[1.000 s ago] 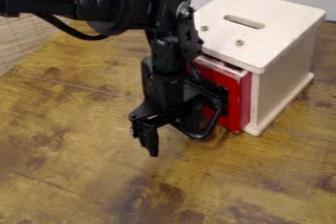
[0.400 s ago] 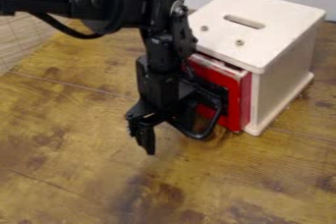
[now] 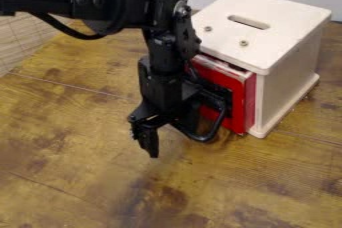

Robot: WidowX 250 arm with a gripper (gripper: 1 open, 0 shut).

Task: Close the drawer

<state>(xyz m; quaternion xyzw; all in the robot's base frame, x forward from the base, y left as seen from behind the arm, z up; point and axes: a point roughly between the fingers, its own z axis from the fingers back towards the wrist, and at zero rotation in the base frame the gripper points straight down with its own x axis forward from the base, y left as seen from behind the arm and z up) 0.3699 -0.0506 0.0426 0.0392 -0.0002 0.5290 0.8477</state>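
The red drawer [image 3: 230,92] sticks out a little from the left face of the cream-white cabinet [image 3: 274,47]. Its black front plate and large looped black handle [image 3: 207,122] face the arm. My gripper [image 3: 147,137] hangs on the black arm just left of the handle, fingers pointing down close above the wooden table. The fingers look close together with nothing between them. The arm's wrist covers part of the drawer's front plate; whether it touches the handle I cannot tell.
The cabinet has a slot on top [image 3: 246,19] and stands at the back right of the wooden table [image 3: 80,172]. A pale surface with thin lines shows at the far left edge.
The gripper has shifted slightly left and up compared with one second ago; since 0.4 s ago nothing visibly moved. The drawer stands out about as far as before.
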